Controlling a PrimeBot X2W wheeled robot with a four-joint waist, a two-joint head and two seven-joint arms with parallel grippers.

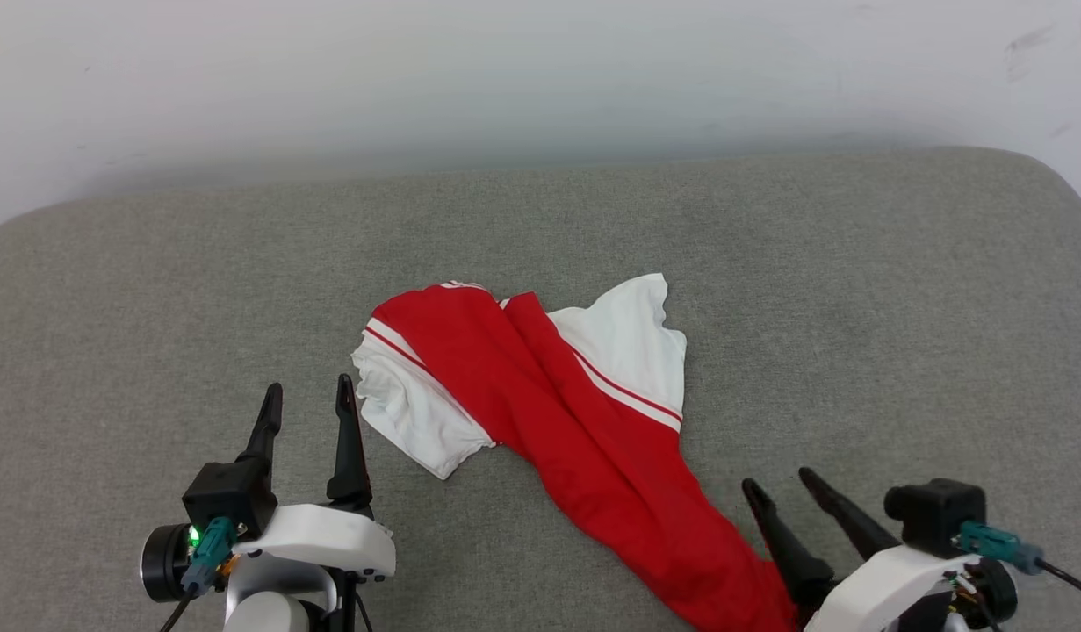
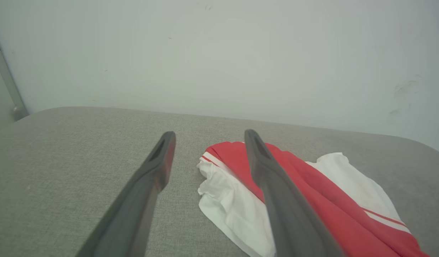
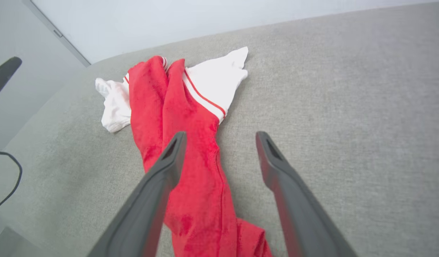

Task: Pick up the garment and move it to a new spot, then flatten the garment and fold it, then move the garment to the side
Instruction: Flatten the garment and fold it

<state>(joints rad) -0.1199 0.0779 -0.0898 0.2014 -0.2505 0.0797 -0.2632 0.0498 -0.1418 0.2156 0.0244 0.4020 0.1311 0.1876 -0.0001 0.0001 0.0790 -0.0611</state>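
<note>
- The soft red T-shirt with white striped sleeves (image 1: 549, 386) (image 2: 319, 192) (image 3: 190, 107) lies bunched into a long strip on the grey fabric-covered table (image 1: 154, 307) (image 2: 62, 150) (image 3: 347, 89). Bare cloth shows on three sides of it.
- The shirt's two white sleeves fan out at its far end. Its red body trails toward me and runs out of the head view at the bottom.
- My left end effector (image 1: 310, 386) (image 2: 209, 134) sits just left of the shirt's left sleeve. Its dark fingers are spread and hold nothing.
- In the left wrist view its right finger crosses in front of the shirt's red shoulder, while its left finger stands over bare table beside the shirt.
- My right end effector (image 1: 777, 478) (image 3: 221, 134) is at the shirt's near end, on the right side. Its fingers are also spread, with nothing between them but cloth and table below.
- In the right wrist view one finger lies over the shirt's red body and the other over table just beside the shirt. I cannot tell from here whether that finger touches the fabric.
- A plain pale wall (image 1: 505, 79) rises beyond the shirt's far end.
</note>
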